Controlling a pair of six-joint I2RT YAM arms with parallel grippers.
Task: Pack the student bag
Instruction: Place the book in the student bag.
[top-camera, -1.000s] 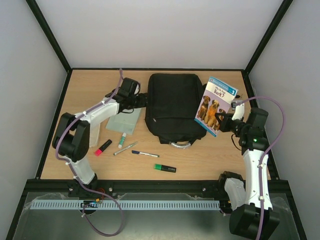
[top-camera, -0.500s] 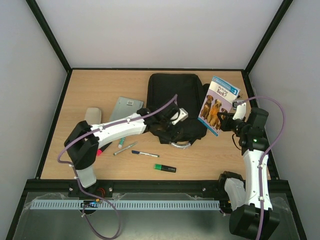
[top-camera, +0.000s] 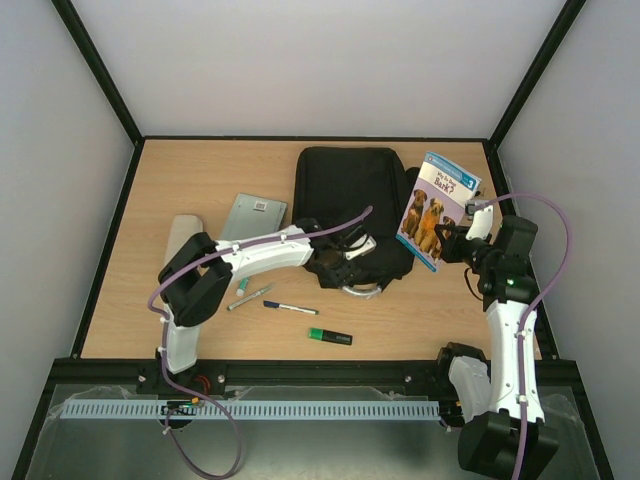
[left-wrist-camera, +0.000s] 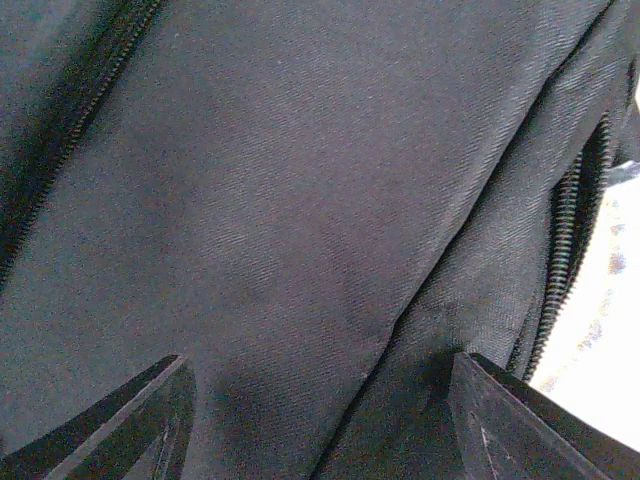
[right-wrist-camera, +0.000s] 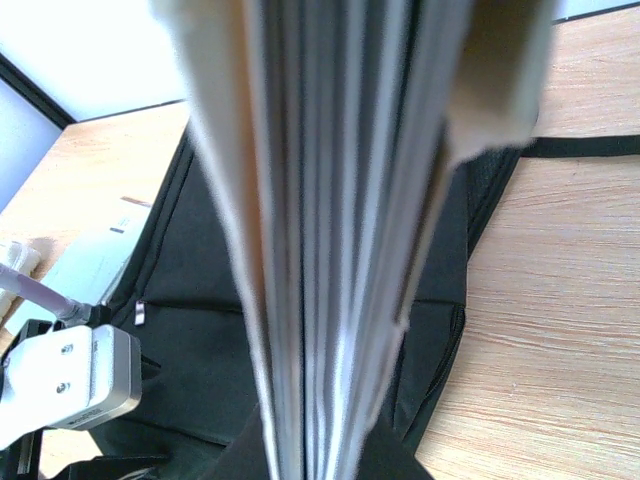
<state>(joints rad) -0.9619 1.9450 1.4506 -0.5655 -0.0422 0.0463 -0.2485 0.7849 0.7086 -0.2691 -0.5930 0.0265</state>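
Black fabric bag (top-camera: 345, 195) lies flat mid-table (top-camera: 180, 170), toward the far side, its grey handle (top-camera: 362, 291) facing the arms. Left gripper (top-camera: 335, 265) sits at the bag's near edge, jaws spread wide over the cloth beside a zip (left-wrist-camera: 565, 240). Right gripper (top-camera: 450, 243) is clamped on a book (top-camera: 435, 210), held upright just right of the bag. Pens (top-camera: 290, 307) and a green marker (top-camera: 330, 336) lie near the handle

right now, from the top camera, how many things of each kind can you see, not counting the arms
student bag: 1
picture book: 1
grey flat pad: 1
grey oblong case: 1
pens and markers: 4 (white marker, silver pen, dark pen, green highlighter)
total in view: 8
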